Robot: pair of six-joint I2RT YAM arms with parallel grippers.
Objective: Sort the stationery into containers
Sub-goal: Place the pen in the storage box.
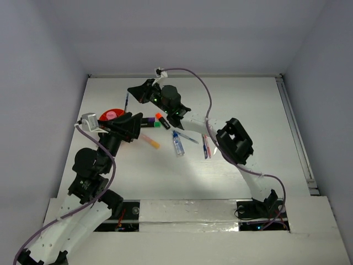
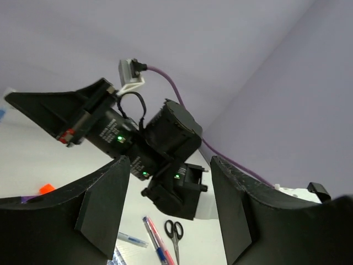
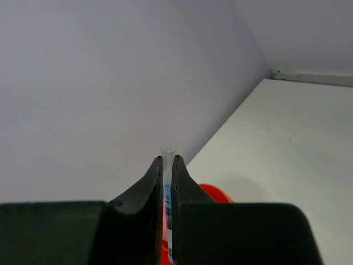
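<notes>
Your right claw (image 3: 167, 160) is pressed together on a thin clear-barrelled pen (image 3: 167, 150). Blue shows inside the barrel, and its open clear tip pokes up just past the black fingertips. Below the pen, in the wrist view, you can see part of the rim of the round bright-orange plastic cup (image 3: 214, 193). It stands on the white bench (image 3: 287, 143), close to the left wall. From above, the pen (image 1: 126, 104) hangs from the right claw (image 1: 132, 91) near the far right side of the cup (image 1: 107, 112). Something pink-topped sits inside the cup.

Your left claw (image 2: 168, 165) is spread, with nothing between its fingers. In the overhead view it hovers at the cup's right side and covers part of the cup.

The remaining stationery lies on the bench to the right of the cup:
- A black highlighter with an orange cap (image 1: 161, 119), with a purple-ended highlighter (image 1: 149, 120) beside it.
- A yellow-orange marker (image 1: 150, 142), a little nearer to you.
- A clear bottle with a blue cap (image 1: 177, 144), lying on its side.
- A pair of thin red and blue pens (image 1: 205, 147), further right.
- Small black-handled scissors (image 2: 174, 231), which show in the left wrist view.
</notes>
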